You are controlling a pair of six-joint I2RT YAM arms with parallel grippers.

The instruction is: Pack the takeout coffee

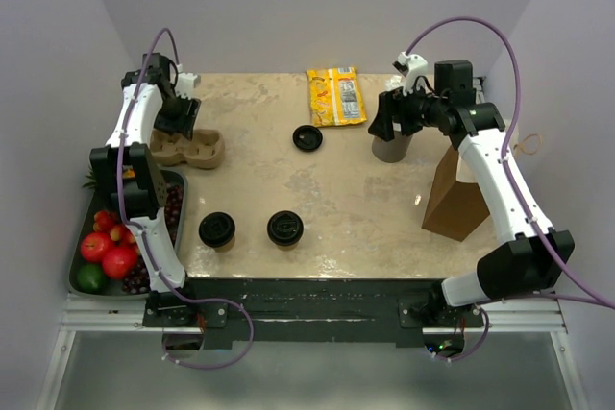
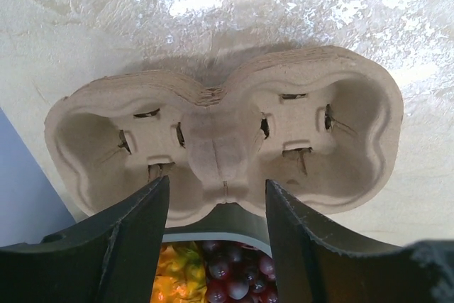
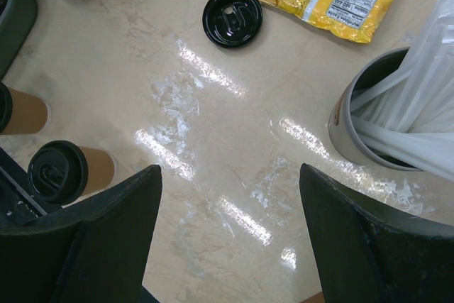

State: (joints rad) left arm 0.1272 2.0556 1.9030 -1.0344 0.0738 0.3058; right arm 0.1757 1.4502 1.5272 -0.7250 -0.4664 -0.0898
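Cup 1 (image 1: 217,229): wearing its lid, standing upright well apart from the left pincer (image 2: 216,182), back toward that arm's base.
Cup 2 (image 1: 285,228): wearing its lid, standing near Cup 1, well off the left-finger side of the right pincer (image 3: 230,169).
Left pincer: fingers standing apart, gripping nothing.
Right pincer: fingers standing wide apart, hanging over bare table (image 3: 213,104).
Carrier (image 2: 213,125): lying just ahead of the left pincer, its near rim showing between the fingers; whether it is touching them cannot be told.
Loose lid (image 1: 307,137): lying flat ahead of the right pincer.
Straw cup (image 3: 355,125): standing just beside the right pincer's right finger.
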